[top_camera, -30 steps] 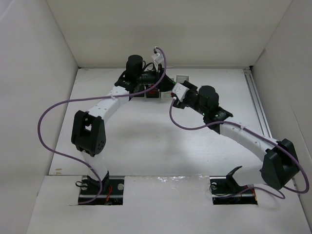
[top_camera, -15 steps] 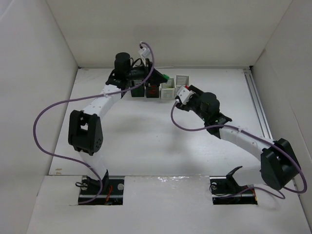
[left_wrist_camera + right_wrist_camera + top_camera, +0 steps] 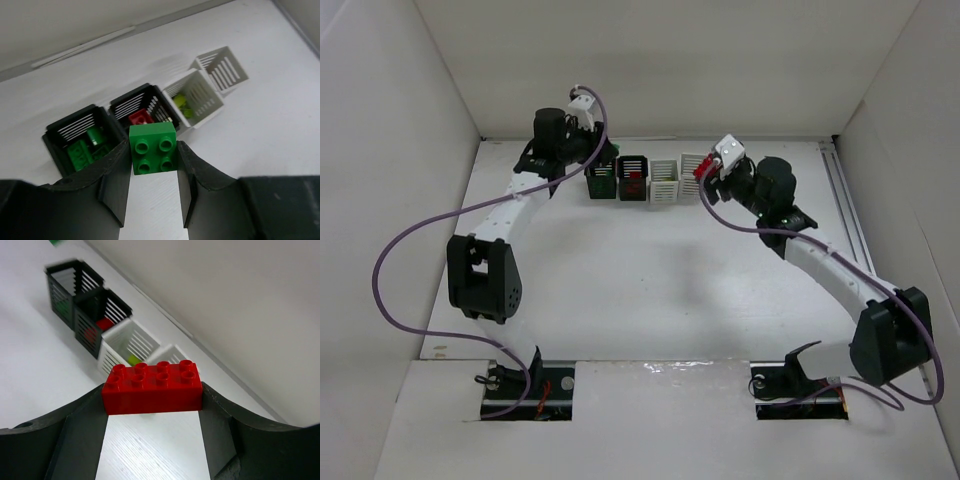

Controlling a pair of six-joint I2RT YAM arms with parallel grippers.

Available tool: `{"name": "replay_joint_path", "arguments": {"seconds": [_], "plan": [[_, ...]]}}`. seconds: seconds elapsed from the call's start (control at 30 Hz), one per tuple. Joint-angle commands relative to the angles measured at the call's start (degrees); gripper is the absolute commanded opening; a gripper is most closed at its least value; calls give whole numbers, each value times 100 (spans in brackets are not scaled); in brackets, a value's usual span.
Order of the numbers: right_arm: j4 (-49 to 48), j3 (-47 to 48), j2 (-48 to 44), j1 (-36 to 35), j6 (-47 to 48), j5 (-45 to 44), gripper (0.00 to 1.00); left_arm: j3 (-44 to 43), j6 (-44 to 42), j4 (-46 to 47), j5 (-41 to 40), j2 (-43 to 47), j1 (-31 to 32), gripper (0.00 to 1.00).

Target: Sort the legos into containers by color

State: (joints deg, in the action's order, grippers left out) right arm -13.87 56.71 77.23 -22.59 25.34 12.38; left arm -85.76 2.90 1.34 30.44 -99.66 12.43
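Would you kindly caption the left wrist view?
Left gripper holding a green brick, facing a row of four baskets.

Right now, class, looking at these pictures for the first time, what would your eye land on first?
A red brick clamped in the right gripper fills the right wrist view; a green brick sits pinched in the left gripper. Beyond them, four slotted baskets, two black and two white, stand in a row near the far edge of the table.
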Motion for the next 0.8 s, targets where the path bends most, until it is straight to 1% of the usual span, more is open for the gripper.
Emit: {"name": "replay_joint_path", "arguments": {"seconds": [0.0, 0.07, 0.13, 0.27, 0.3, 0.4, 0.43, 0.53, 0.67, 0.73, 0.77], "plan": [[139, 577, 160, 70, -811, 1019, 0, -73, -272, -161, -1135, 96, -3, 4], [139, 683, 222, 70, -917, 1231, 0, -125, -272, -161, -1416, -27, -3, 4], [139, 772, 275, 70, -917, 1232, 0, -205, -272, -161, -1488, -89, -3, 4], [200, 983, 485, 123, -1110, 1284, 0, -547, -272, -354, -1708, -431, -3, 10], [200, 1061, 547, 175, -1180, 1284, 0, -600, -272, -406, -1786, -432, -3, 13], [200, 1175, 609, 176, -1242, 1284, 0, -714, -272, -468, -1787, -563, 49, 15], [200, 1176, 609, 228, -1242, 1284, 0, -714, -272, -468, -1839, -625, 49, 18], [200, 1229, 662, 229, -1304, 1284, 0, -767, -272, -530, -1892, -739, 102, 18], [200, 1351, 767, 351, -1471, 1284, 0, -820, -272, -583, -1963, -810, 102, 22], [200, 1413, 819, 404, -1628, 1284, 0, -881, -272, -583, -1963, -862, 102, 36], [200, 1413, 820, 404, -1629, 1284, 0, -881, -272, -583, -1963, -862, 154, 41]]}}
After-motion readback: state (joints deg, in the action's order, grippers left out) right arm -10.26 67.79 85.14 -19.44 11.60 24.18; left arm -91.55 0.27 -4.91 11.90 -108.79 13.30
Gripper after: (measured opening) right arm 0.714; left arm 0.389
